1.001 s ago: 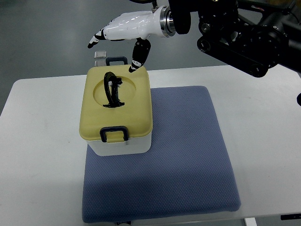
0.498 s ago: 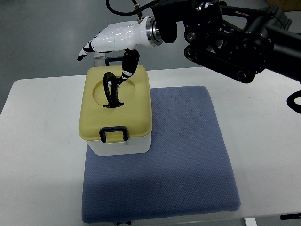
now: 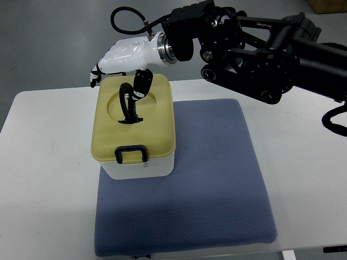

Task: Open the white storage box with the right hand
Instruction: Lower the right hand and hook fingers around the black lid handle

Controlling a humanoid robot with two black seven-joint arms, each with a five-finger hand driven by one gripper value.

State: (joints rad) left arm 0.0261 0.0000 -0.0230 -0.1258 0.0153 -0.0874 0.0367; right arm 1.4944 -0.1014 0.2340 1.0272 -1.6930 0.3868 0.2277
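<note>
Table: white top [image 3: 49,179], filling the lower frame; grey floor beyond its far edge.
Mat: blue-grey textured pad [image 3: 211,179], lying flat on the table, its near edge close to the table's near edge.
Storage box: white body [image 3: 138,169] standing on the far-left part of the mat, overhanging the mat's left edge slightly.
Lid: pale yellow cover [image 3: 157,130], seated on the box, closed, with a round recess in its top.
Near latch: dark blue clasp [image 3: 132,153] on the front edge of the lid, lying down against the box.
Carry handle: black loop [image 3: 128,103] standing up out of the round recess.
Writing: no brand, label or lettering can be read on box, lid or mat.
Right hand: white-shelled hand with black finger joints [image 3: 120,60], hovering over the far edge of the lid; arm enters from the right.
Hand state: fingers spread and extended to the left past the lid's far-left corner, holding nothing; thumb [image 3: 142,85] points down into the recess just beside the carry handle; whether it touches cannot be told.
Right arm: black jointed links [image 3: 255,54] running across the top right, with a black cable looped above the wrist.
Left arm: not seen.
</note>
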